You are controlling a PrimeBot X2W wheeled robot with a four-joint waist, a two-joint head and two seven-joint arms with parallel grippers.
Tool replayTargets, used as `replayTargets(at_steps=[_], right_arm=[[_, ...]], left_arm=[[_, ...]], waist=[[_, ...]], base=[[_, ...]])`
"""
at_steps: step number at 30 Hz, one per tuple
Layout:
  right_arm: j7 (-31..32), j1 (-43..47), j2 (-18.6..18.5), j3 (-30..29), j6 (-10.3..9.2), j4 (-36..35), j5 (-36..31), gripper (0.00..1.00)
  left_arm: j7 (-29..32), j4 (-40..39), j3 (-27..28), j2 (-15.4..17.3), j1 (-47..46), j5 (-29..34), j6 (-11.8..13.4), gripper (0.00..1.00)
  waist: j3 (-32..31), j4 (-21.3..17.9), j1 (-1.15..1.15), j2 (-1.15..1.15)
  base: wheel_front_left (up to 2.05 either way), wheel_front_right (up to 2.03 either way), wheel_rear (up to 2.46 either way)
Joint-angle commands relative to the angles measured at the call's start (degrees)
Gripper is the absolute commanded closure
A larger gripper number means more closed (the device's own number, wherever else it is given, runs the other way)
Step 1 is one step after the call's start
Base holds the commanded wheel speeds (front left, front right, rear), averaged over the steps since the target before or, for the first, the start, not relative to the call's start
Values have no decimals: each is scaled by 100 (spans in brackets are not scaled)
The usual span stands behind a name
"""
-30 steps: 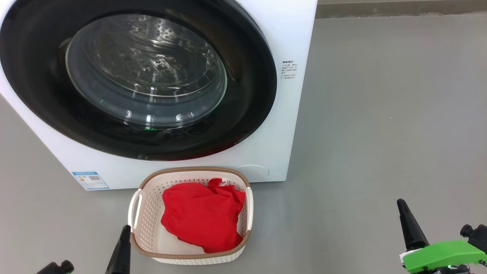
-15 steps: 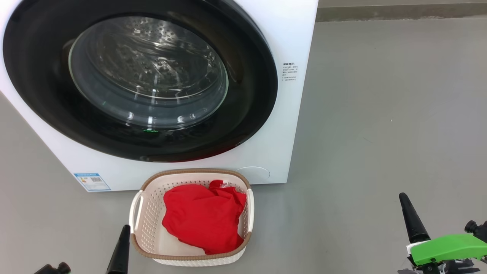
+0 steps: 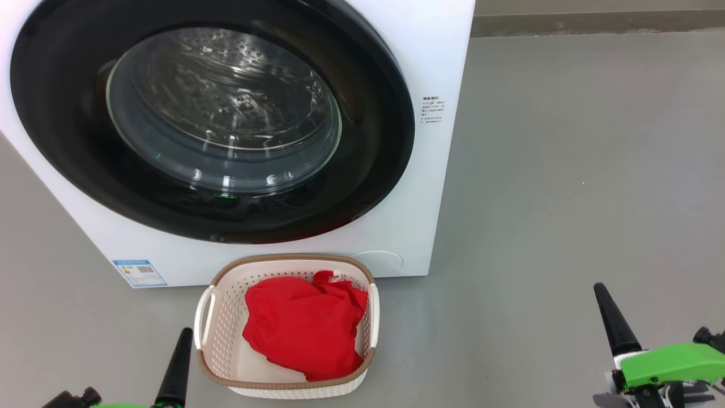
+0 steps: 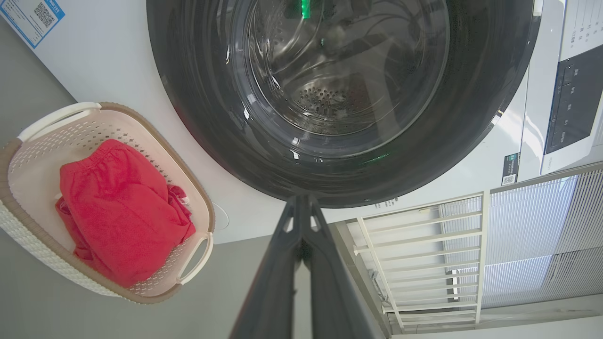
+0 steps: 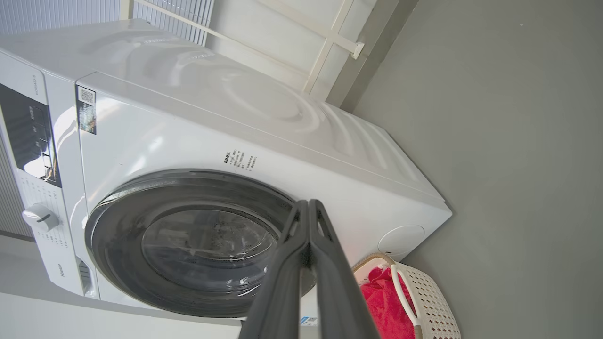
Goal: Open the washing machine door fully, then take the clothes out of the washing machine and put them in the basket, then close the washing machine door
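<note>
Black tapered fingers (image 3: 614, 326) meet bright green housings (image 3: 674, 362) with black knobs (image 3: 705, 335).

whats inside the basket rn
Bright red soft fabric clothes fill most of the small cream-white perforated plastic basket; a bare patch of its floor shows beside them. Anything beneath the fabric is covered.
</note>
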Motion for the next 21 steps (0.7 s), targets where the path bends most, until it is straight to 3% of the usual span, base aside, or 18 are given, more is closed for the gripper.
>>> replayTargets(at_steps=[1,21], right_arm=[[39,-325,-48,49,-4,-183,166,100],[389,-463,-21,-48,-5,-213,1239,100]], left_arm=[[64,-123,187,89,-268,-160,-31,100],[399,-122,298,96,-390,-1384,-37,100]], waist=[[-5,2,0,0],[-79,30,0,0]], base=[[0,0,0],[0,0,0]])
